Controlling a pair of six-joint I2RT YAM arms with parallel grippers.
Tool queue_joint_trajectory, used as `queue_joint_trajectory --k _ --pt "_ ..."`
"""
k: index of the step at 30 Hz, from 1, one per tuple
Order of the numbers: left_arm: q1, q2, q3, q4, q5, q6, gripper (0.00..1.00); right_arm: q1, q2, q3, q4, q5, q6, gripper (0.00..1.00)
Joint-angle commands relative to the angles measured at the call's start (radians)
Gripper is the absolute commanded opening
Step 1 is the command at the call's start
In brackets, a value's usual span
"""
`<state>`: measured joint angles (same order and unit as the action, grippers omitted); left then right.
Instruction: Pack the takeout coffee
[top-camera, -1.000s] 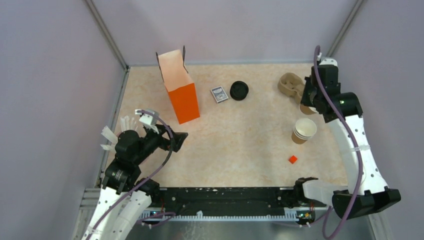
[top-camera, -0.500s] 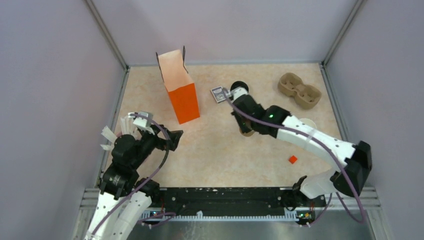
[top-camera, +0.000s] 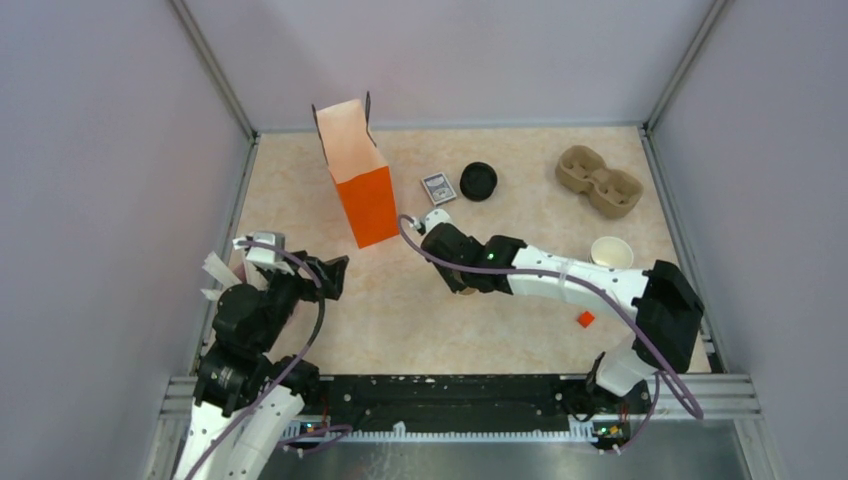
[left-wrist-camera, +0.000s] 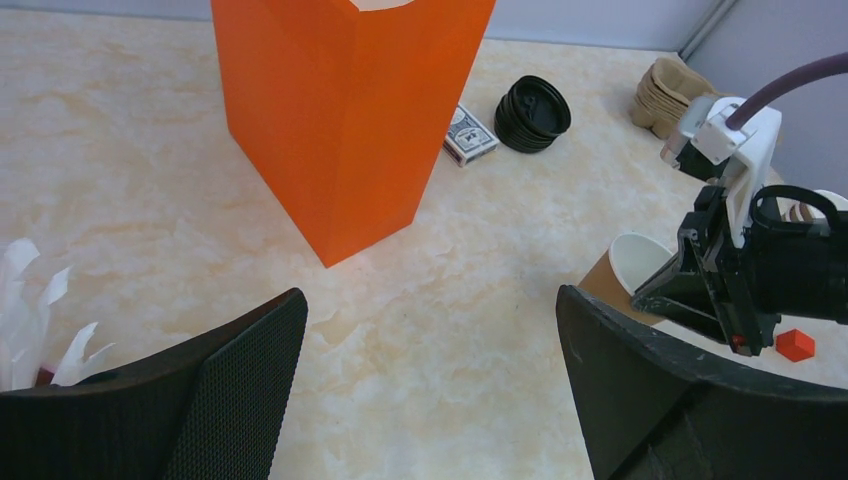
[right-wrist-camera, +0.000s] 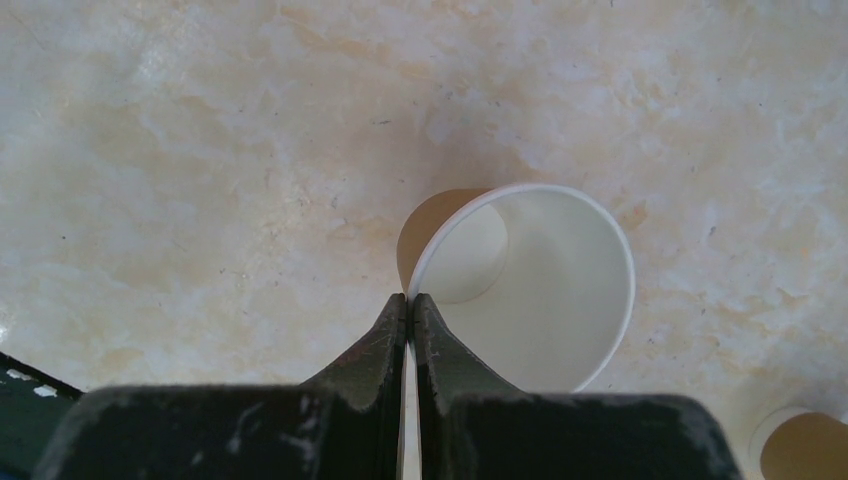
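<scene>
Obs: right gripper (right-wrist-camera: 410, 300) closed on one wall of the rim of the small kraft-tan paper cup (right-wrist-camera: 520, 290), white inside, held tilted low over the marbled tabletop (top-camera: 400, 320) right of the tall orange paper bag (top-camera: 360, 190); left gripper (left-wrist-camera: 430, 298) wide open, empty. Risk: a one-sided rim pinch (thin paper, nothing bracing the far wall) may let the cup swing, crease or slip free. The tilted cup is too low to snag the bag's lip and topple it.

The scene is lit brightly and evenly from above. Only soft, faint shadows are cast on the beige marbled worktop (top-camera: 520, 150) around the tall orange paper bag (left-wrist-camera: 340, 120). The right gripper (right-wrist-camera: 410, 305) is rendered slightly soft at close range.
</scene>
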<state>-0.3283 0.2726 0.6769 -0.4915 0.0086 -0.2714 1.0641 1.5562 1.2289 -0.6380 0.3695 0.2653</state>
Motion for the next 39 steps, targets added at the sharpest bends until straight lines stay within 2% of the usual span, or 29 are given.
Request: queue_joint_trajectory --k 1,4,12,16,25,31,35,39 --pt "0.009 0.001 0.02 0.025 -0.033 -0.014 0.99 0.016 0.036 -0.016 0.069 -0.009 0.017 0.0" --pt "0.012 0.008 0.022 0.024 -0.031 -0.012 0.99 0.019 0.055 -0.012 0.062 -0.007 0.022 0.03" --pt "0.014 0.012 0.018 0.027 -0.021 -0.011 0.99 0.028 -0.03 0.023 0.057 -0.039 0.052 0.23" --pt "0.014 0.025 0.018 0.029 -0.014 -0.009 0.99 -0.003 -0.083 0.048 0.066 -0.013 0.06 0.25" --pt "0.014 0.057 0.011 0.039 0.054 -0.004 0.99 -0.352 -0.153 -0.045 0.268 -0.074 0.246 0.23" --pt "0.014 0.078 0.009 0.047 0.112 0.0 0.99 -0.508 -0.046 -0.036 0.377 -0.031 0.374 0.23" --pt "0.012 0.066 0.007 0.052 0.123 0.002 0.99 -0.561 0.086 0.008 0.4 0.06 0.475 0.23" --pt "0.012 0.038 0.002 0.058 0.122 0.003 0.99 -0.605 0.212 0.066 0.449 0.0 0.485 0.26"
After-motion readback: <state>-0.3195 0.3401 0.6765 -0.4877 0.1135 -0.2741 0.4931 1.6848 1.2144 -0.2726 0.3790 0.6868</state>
